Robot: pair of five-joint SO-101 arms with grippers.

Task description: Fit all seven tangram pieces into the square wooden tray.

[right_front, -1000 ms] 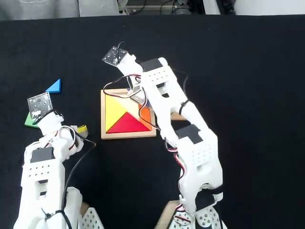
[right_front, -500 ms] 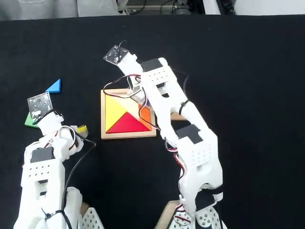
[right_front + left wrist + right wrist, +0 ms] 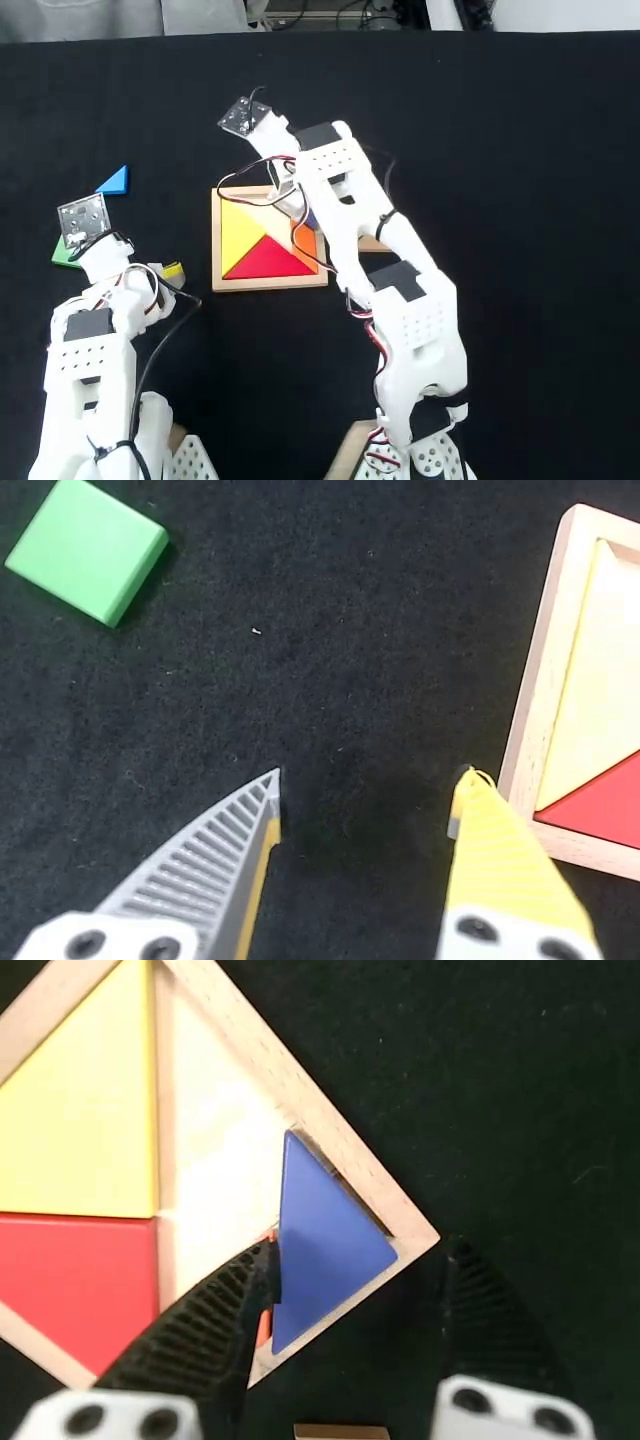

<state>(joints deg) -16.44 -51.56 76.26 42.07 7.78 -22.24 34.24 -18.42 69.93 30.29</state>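
The right gripper [image 3: 360, 1250] hangs with its jaws spread wide, grasping nothing, astride one corner of the square wooden tray [image 3: 235, 1055]. One finger stands just beside the dark blue wooden triangle [image 3: 325, 1245], which is tucked into that corner with its short edges along the rim. It seems to ride slightly on the rim rather than sit flat, though that is hard to tell. Further in lie a large yellow triangle [image 3: 80, 1110] and a large red triangle [image 3: 70, 1280], with bare wood beside them. The left gripper [image 3: 372, 777] is likewise spread and empty over the black table [image 3: 350, 630], just beside the tray's left edge, with a green square block [image 3: 88, 548] well apart. The pieces look light, stiff and smooth-painted, so likely to slip. Pinching two opposite edges, low down, seems best.
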